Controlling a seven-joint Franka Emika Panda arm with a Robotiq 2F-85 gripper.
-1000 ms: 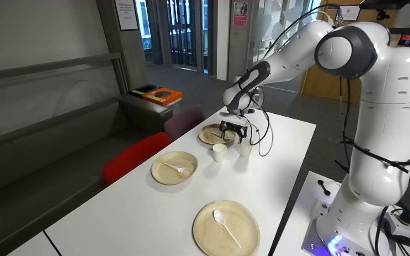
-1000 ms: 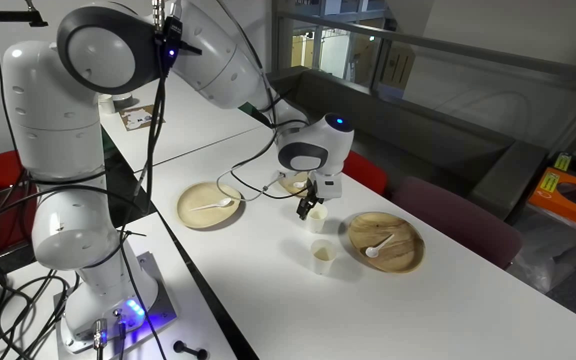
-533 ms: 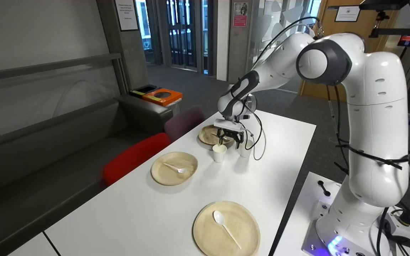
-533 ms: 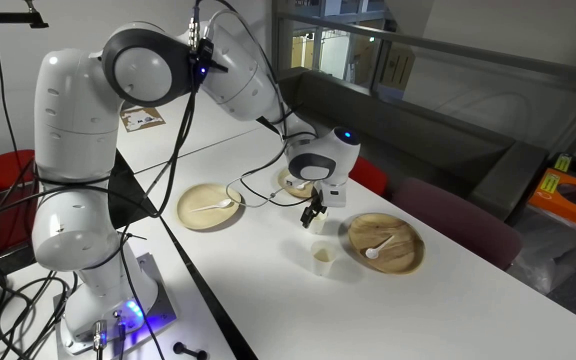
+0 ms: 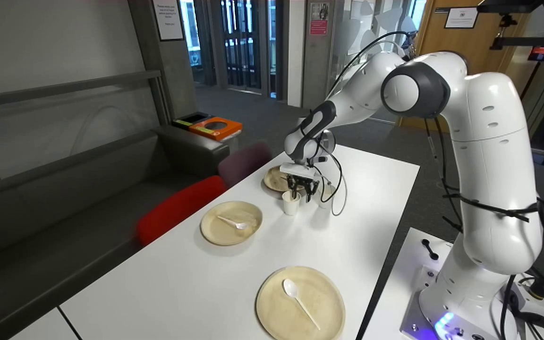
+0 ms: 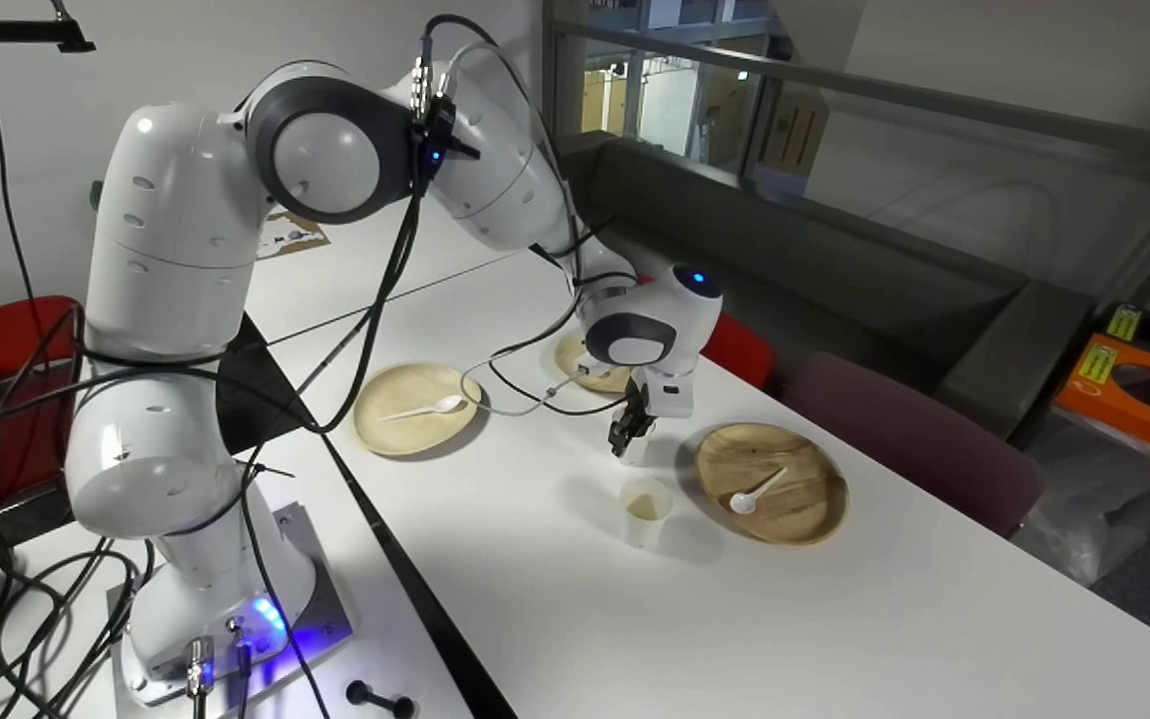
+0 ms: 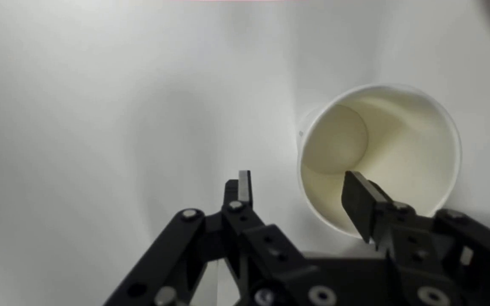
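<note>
My gripper (image 5: pixel 301 194) is open and empty, pointing down just above the table; it also shows in an exterior view (image 6: pixel 627 439) and in the wrist view (image 7: pixel 297 174). It is nearest to an upright off-white cup (image 7: pixel 402 140). In the wrist view one finger overlaps the cup's mouth and the other is outside the rim. I cannot tell whether that finger is inside the cup or touches it. The cup shows in both exterior views (image 5: pixel 291 207) (image 6: pixel 638 452), partly hidden by the gripper. A second cup (image 6: pixel 645 514) stands nearby, partly behind cables in an exterior view (image 5: pixel 325 200).
Three wooden plates lie on the white table (image 5: pixel 158 288), each with a white spoon: a near one (image 5: pixel 274 316), a middle one (image 5: pixel 215 231) and a far one (image 6: pixel 805 509). Red (image 5: pixel 182 203) and purple (image 5: pixel 243 160) chairs line one edge. Cables hang beside the wrist.
My gripper has moved down and, in an exterior view, slightly left, bringing one finger over the cup's mouth. The arm has lowered and reached outward. The cups, plates and spoons have not moved.
</note>
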